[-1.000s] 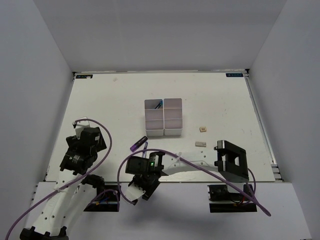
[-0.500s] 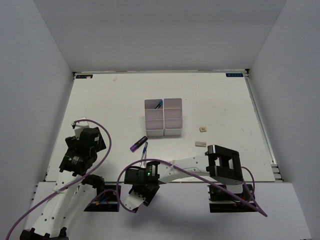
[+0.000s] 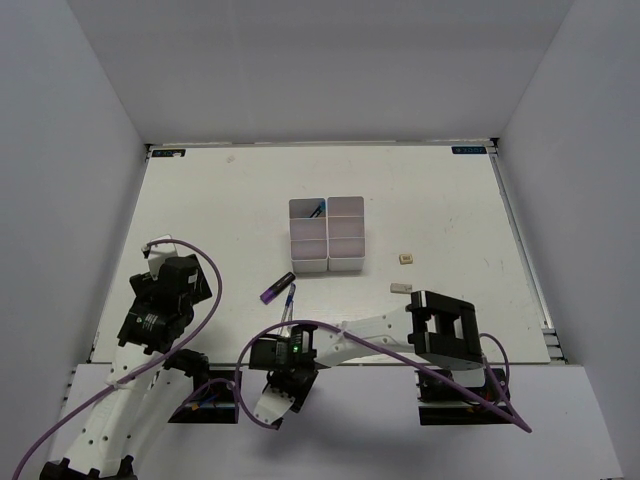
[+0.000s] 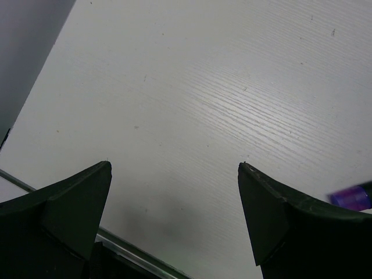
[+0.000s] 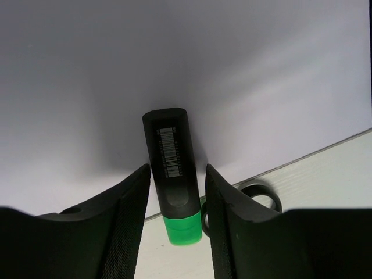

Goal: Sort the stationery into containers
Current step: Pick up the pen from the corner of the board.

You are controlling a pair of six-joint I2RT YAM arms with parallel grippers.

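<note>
In the right wrist view a green marker (image 5: 172, 180), black-bodied with a green cap, lies across the table's near edge. My right gripper (image 5: 178, 168) straddles it, open, with the left finger against it and a thin gap on the right. A black scissors handle ring (image 5: 261, 196) shows just right of the fingers. From above, the right gripper (image 3: 283, 372) hangs over the near edge and hides both. The containers (image 3: 327, 235) stand mid-table, and a purple marker (image 3: 277, 288) and thin blue pen (image 3: 288, 300) lie in front of them. My left gripper (image 4: 174, 165) is open over bare table.
Two small beige erasers (image 3: 405, 258) (image 3: 400, 288) lie right of the containers. A blue pen (image 3: 317, 209) rests in the far-left bin. The purple marker's tip (image 4: 349, 197) shows at the right edge of the left wrist view. White walls enclose the table.
My right arm has drawn back toward the near edge, and its jaws have narrowed around the green marker. The left arm has barely moved.
</note>
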